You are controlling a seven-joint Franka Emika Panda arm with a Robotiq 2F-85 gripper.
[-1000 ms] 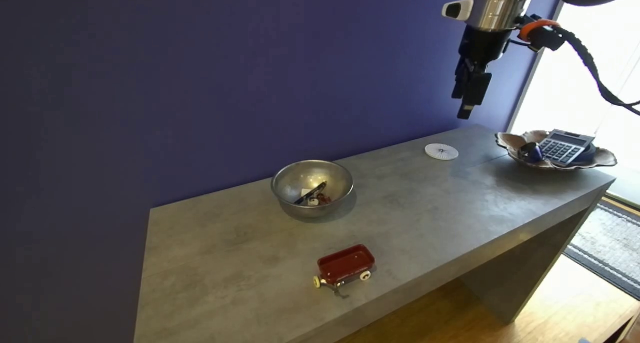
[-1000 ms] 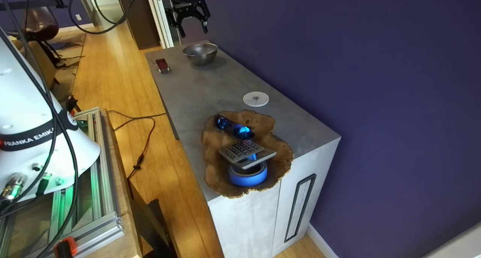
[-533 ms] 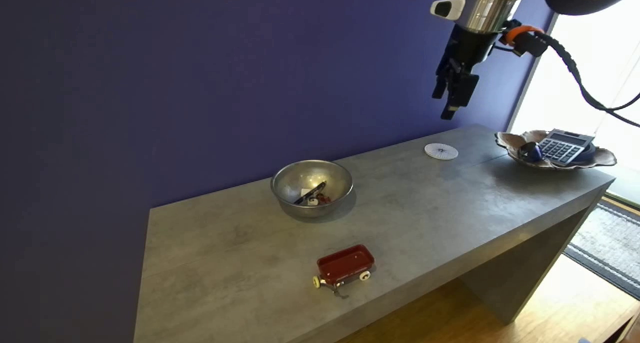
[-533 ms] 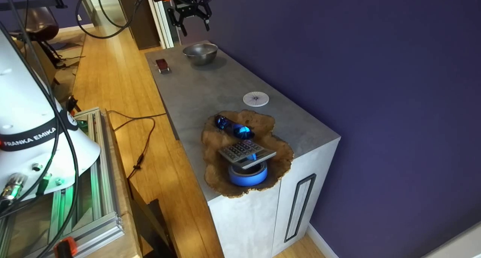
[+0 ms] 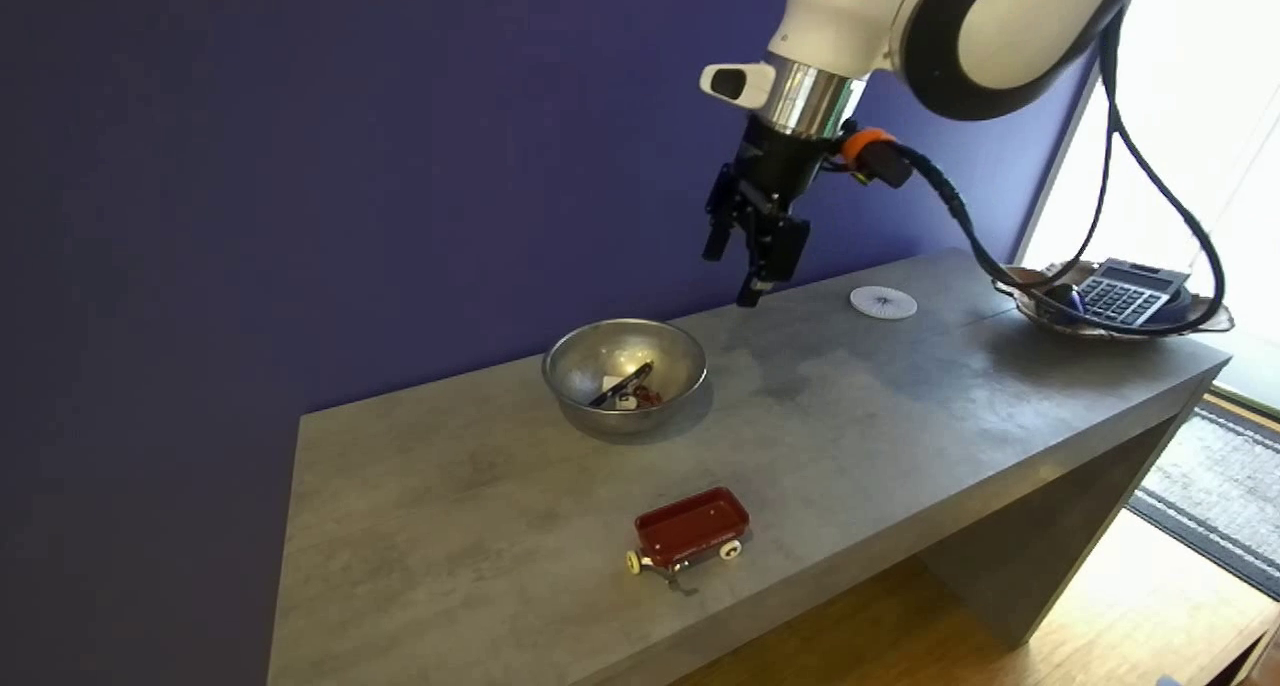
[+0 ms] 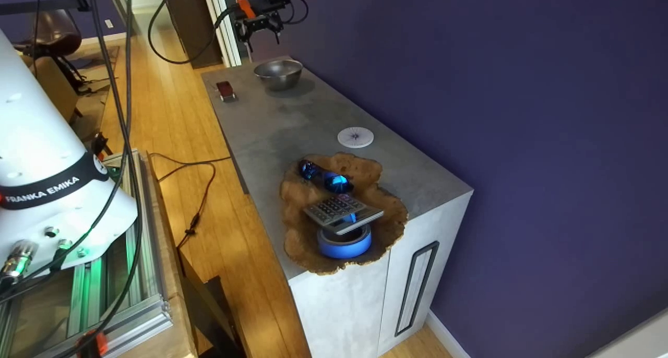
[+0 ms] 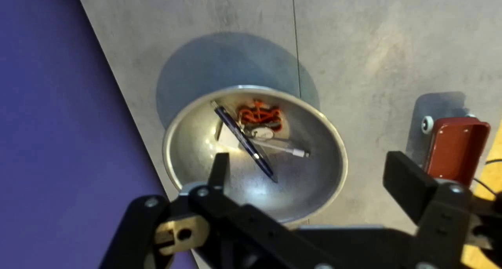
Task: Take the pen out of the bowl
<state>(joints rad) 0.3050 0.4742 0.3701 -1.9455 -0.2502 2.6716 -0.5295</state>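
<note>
While the pen [image 7: 245, 141] lies in the bowl [image 7: 310, 188], the end effector [image 5: 732, 274] draws near

Whereas a second ago it hung higher and farther off, the end effector now stands lower and much nearer the bowl, tilted and pointing down toward it. Its jaws are spread wide, with nothing held between them. In an exterior view it sits on the side of the bowl where the white disc [image 5: 883, 303] lies, and does not look squarely over the rim yet.

The pen has not shifted. In the wrist view it rests slantwise inside the bowl, its pale end high on the wall just within the rim, with a white piece [image 7: 228, 138] to one side of its barrel and a white cable [image 7: 288, 149] to the other. A red-orange tangle [image 7: 255, 115] with an oval white tag [image 7: 262, 133] lies just beside it. The red toy wagon [image 5: 690, 528] also stands where it did on the tabletop [image 5: 430, 526].

For the task, I judge this to be the approach: most of the travel looks done, the grasp not begun. The next move likely calls for coming over the bowl and down with a turn of the wrist, since the pen slants across the line between the jaws. The likeliest trouble is one jaw striking the rim or catching the tangle.
</note>
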